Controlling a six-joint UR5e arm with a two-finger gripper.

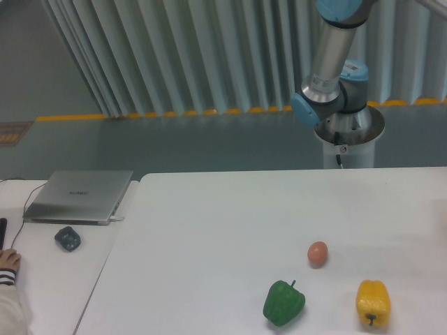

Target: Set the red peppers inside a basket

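Red pepper, basket and my jaws are all off-frame right; can't tell their state or whether they're holding it. Risk: a drop or a missed basket would go unseen here. Visible on desk (209,223): green pepper (283,303), yellow pepper (373,302), egg (318,253).

On the white table (230,209) a green pepper (283,303) sits near the front edge, a yellow pepper (373,302) stands well to its right, and a small brownish egg (318,253) lies between and just behind them. At the left, on a second table surface, a closed grey laptop (79,195) rests with a small dark object (68,239) in front of it and a person's hand (8,261) at the edge. The robot arm (335,63) rises from its base behind the table, leaving the view at the top; neither claw nor red pepper shows.
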